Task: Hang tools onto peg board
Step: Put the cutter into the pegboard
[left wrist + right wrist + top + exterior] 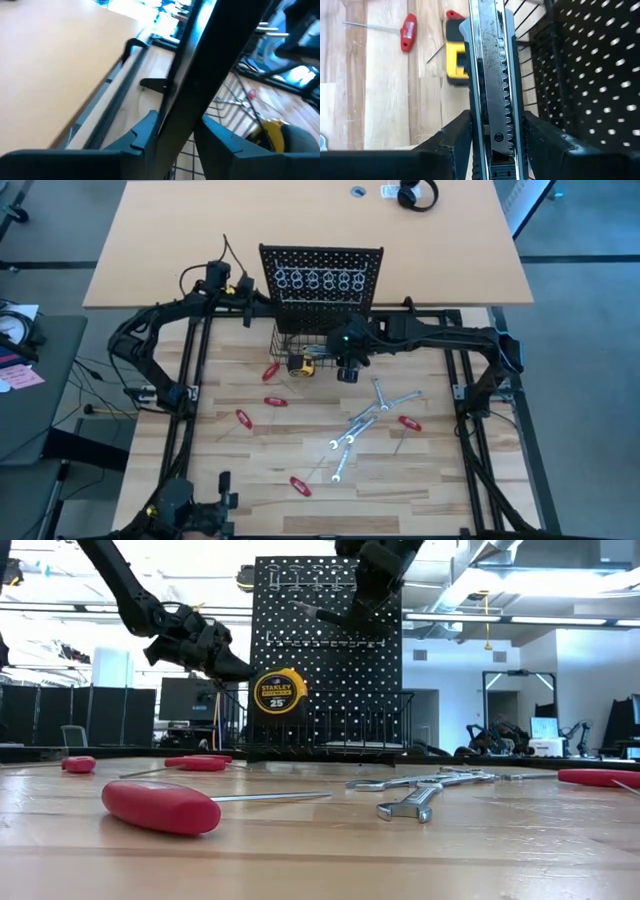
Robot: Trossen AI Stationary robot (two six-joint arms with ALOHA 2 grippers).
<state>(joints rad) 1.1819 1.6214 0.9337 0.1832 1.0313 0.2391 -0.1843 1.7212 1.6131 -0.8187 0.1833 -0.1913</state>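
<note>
Against the far edge of the wooden desk (300, 450) stands the peg board (322, 278), an upright black panel of small holes with a row of metal ring hooks (320, 280) across it and a black wire basket (325, 725) at its foot. Just beside the panel's left edge sits the left hand (243, 290), its two dark fingers (145, 132) straddling the thin side of the board, though whether they press on it cannot be told. At the front of the board, over the basket, hangs the right hand (348, 365), pinching a long utility knife (492, 75) with a silver toothed rail, which runs straight out between its fingers. A yellow and black tape measure (279, 694) shows at the basket's left corner, near the left hand. Loose on the desk lie the tools: red-handled drivers (243, 418) with thin shafts scattered across the left and middle, one more (409, 422) to the right, and a cluster of silver wrenches (365, 420) crossing one another right of centre. Closest to the low camera lies one red handle (160, 806), with a wrench (415, 802) near it.
</note>
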